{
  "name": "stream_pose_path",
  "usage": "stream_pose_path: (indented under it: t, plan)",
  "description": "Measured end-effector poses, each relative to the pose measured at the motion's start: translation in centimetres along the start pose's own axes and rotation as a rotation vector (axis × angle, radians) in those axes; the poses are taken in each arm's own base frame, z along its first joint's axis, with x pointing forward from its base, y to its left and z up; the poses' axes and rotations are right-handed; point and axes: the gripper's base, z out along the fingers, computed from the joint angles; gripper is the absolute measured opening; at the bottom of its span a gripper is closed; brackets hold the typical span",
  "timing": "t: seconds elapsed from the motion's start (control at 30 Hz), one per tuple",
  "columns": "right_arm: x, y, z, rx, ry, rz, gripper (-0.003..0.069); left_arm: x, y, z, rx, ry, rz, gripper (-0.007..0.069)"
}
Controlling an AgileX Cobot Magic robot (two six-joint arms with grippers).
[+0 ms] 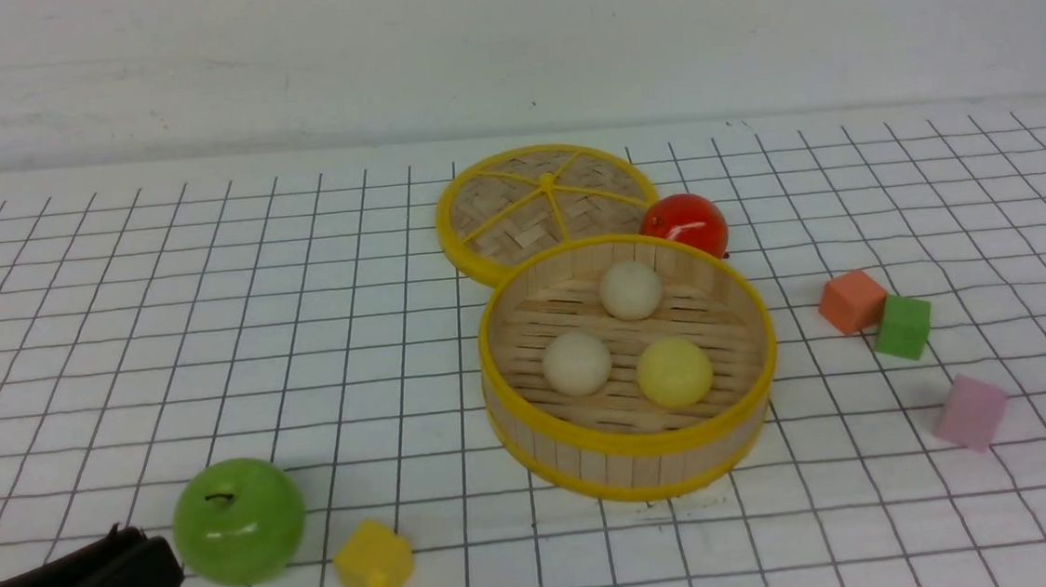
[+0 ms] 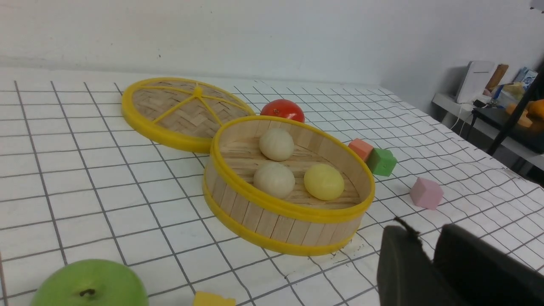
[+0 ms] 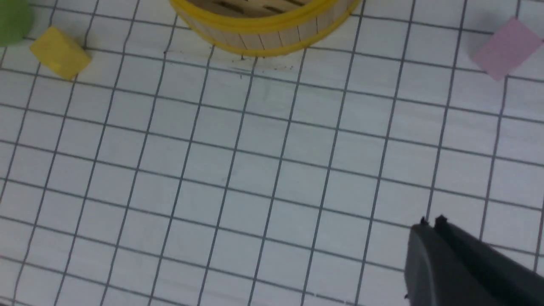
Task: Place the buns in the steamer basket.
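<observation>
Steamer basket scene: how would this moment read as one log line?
buns: all three in steamer basket | left gripper: part open, empty | right gripper: shut, empty | lid: off

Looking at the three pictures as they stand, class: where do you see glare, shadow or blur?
Front view: white glare spots on the glossy red ball and the shiny green apple; soft shadow beside the round bamboo steamer basket. Left wrist view: the black left gripper is close and soft-edged. Right wrist view: slightly blurred overall, as on the pink cube and the yellow cube.

Bright even light, soft shadows, slight blur
</observation>
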Motion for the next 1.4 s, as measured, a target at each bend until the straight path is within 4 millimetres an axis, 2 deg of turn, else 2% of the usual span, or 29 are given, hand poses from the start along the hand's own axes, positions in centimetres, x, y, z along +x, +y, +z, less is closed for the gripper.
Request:
stream_pose_path:
  t: [0.2, 0.3, 0.4, 0.47, 0.5, 0.53, 0.57, 0.6, 0.63, 0.7, 0.83, 1.4]
  plan:
    - [2.8, -0.9, -2.5, 0.027, -0.123, -0.033, -0.0020, 0.0, 0.0, 0.0, 0.000, 0.000, 0.000, 0.0123]
    - [6.9, -2.3, -1.8, 0.074, -0.326, -0.037, -0.0020, 0.0, 0.0, 0.0, 0.000, 0.000, 0.000, 0.0126]
    - [10.5, -3.3, 0.8, 0.126, -0.505, -0.065, -0.0020, 0.0, 0.0, 0.0, 0.000, 0.001, 0.000, 0.0128]
    - [11.8, -3.7, 2.0, 0.141, -0.550, -0.070, -0.0020, 0.0, 0.0, 0.0, 0.000, 0.001, 0.000, 0.0128]
    - [14.2, -4.4, 4.7, 0.159, -0.589, -0.059, -0.0020, 0.0, 0.0, 0.0, 0.000, 0.001, 0.000, 0.0130]
    - [14.3, -4.4, 4.6, 0.158, -0.607, -0.060, -0.0020, 0.0, 0.0, 0.0, 0.000, 0.001, 0.000, 0.0130]
    - [16.2, -5.0, 6.9, 0.162, -0.627, -0.042, -0.0020, 0.0, 0.0, 0.0, 0.000, 0.001, 0.000, 0.0132]
    - [16.3, -5.0, 7.1, 0.163, -0.637, -0.037, -0.0020, 0.0, 0.0, 0.0, 0.000, 0.001, 0.000, 0.0132]
    - [17.6, -5.5, 8.9, 0.162, -0.642, -0.010, -0.0020, 0.0, 0.0, 0.0, 0.000, 0.001, 0.000, 0.0134]
    - [18.7, -6.0, 10.8, 0.153, -0.647, 0.039, -0.0020, 0.0, 0.0, 0.0, 0.000, 0.001, 0.000, 0.0136]
    - [18.9, -6.1, 11.1, 0.137, -0.654, 0.098, -0.0020, 0.0, 0.0, 0.0, 0.000, 0.002, 0.000, 0.0137]
    - [18.9, -6.1, 11.1, 0.134, -0.657, 0.112, -0.0009, 0.2, 0.0, 0.0, -0.003, 0.021, 0.000, 0.0147]
